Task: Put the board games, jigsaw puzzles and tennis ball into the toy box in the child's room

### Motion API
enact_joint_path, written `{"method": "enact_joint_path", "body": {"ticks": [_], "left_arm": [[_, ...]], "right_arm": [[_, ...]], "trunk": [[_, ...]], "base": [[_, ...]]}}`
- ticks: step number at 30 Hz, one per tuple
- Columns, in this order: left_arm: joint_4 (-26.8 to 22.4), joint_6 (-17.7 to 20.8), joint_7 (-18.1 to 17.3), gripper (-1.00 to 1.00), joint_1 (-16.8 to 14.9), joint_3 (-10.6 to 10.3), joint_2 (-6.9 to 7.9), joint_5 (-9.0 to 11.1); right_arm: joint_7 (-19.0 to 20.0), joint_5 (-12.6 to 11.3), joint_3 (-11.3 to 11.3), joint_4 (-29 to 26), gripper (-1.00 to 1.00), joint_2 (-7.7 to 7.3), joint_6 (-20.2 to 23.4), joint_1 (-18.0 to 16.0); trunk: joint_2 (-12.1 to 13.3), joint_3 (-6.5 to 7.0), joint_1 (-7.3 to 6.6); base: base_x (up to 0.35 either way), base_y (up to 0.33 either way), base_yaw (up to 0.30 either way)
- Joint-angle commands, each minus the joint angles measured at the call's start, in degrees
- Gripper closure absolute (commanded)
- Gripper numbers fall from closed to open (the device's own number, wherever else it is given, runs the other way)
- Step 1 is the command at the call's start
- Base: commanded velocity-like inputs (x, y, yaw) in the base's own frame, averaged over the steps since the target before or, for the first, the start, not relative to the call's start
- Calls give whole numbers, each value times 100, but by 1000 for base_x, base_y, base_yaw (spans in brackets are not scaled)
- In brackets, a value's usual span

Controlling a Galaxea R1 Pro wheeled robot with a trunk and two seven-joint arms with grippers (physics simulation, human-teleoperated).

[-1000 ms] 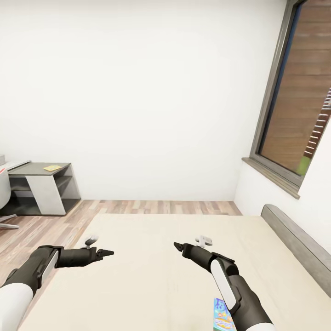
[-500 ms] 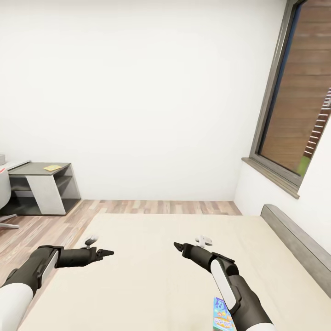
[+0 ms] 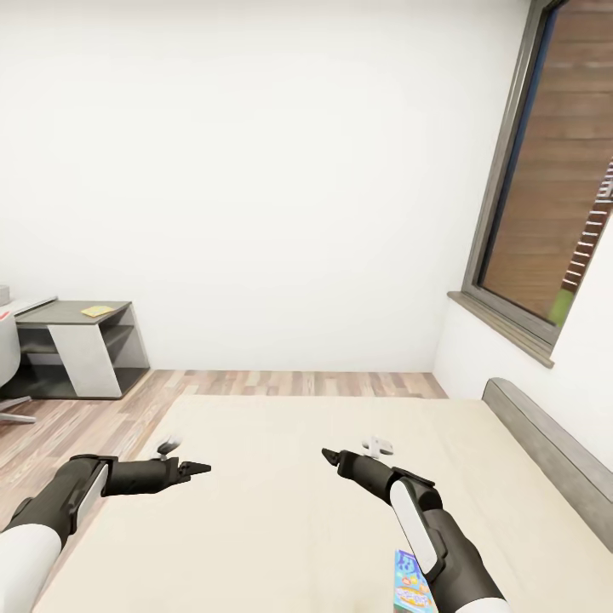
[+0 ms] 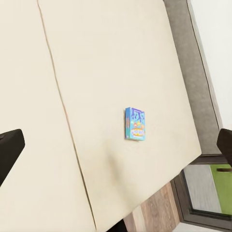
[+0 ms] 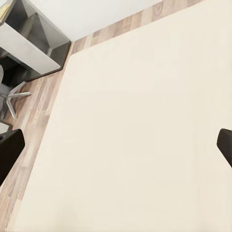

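On bed (image 3: 281, 511): board game (image 4: 135, 123) | well apart from both spread claws, left claw (image 3: 201, 467), right claw (image 3: 327, 455)

Matt beige cloth bed (image 3: 281, 502); wood-plank floor (image 3: 85, 417); glossy printed board game (image 4: 135, 123)

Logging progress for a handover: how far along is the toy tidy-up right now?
Nothing looks done from here. Both tools, left and right, hang open and empty over the bed. A small blue board game lies on the mattress, not picked up. It must yet go to the toy box.
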Motion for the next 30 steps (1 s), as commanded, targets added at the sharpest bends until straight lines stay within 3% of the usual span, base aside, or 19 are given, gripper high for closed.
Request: {"method": "enact_joint_path", "body": {"ticks": [1, 10, 30], "left_arm": [[-1, 50, -28, -100, -2, 22, -3, -22], [-1, 45, -28, -100, -2, 22, -3, -22], [-1, 44, -28, -100, -2, 14, -3, -22]], "right_arm": [[9, -5, -6, -2, -100, 1, 26, 0], [8, -5, -6, 0, -100, 1, 26, -1], [11, -5, -6, -3, -100, 1, 23, 3]], "trunk": [[-4, -3, 2], [-4, -3, 2], [-4, -3, 2]], "base": [[-6, -7, 0], [-2, -70, 0], [0, -277, 0]]}}
